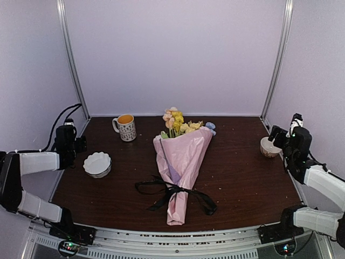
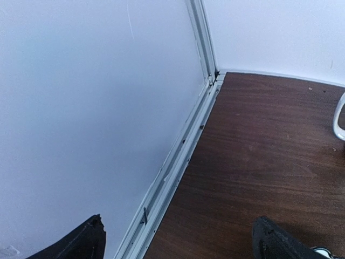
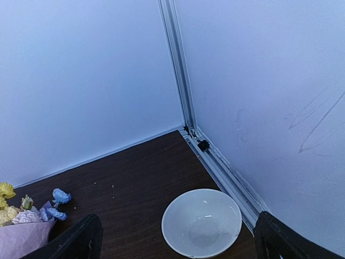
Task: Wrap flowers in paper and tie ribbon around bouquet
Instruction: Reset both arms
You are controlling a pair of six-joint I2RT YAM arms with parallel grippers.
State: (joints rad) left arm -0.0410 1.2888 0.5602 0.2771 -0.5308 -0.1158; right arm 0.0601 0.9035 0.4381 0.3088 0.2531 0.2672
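The bouquet [image 1: 180, 162] lies in the middle of the table, pale pink paper [image 1: 186, 148] wrapped as a tapering cone around the flowers [image 1: 178, 123], whose yellow and peach blooms point to the back. A black ribbon [image 1: 172, 191] is tied around the cone's narrow lower part, its loops and tails spread on the wood. My left gripper [image 1: 75, 141] is at the far left edge, open and empty. At the far right edge my right gripper [image 1: 277, 135] stands open over a small bowl. In the right wrist view the flowers [image 3: 21, 210] show at the left edge.
A patterned mug [image 1: 125, 127] stands at the back left, its handle [image 2: 339, 116] showing in the left wrist view. A white scalloped dish [image 1: 97, 163] sits beside the left arm. A small white bowl [image 3: 202, 221] lies under the right gripper [image 3: 178, 245]. Metal frame rails [image 2: 178, 156] line the table edges.
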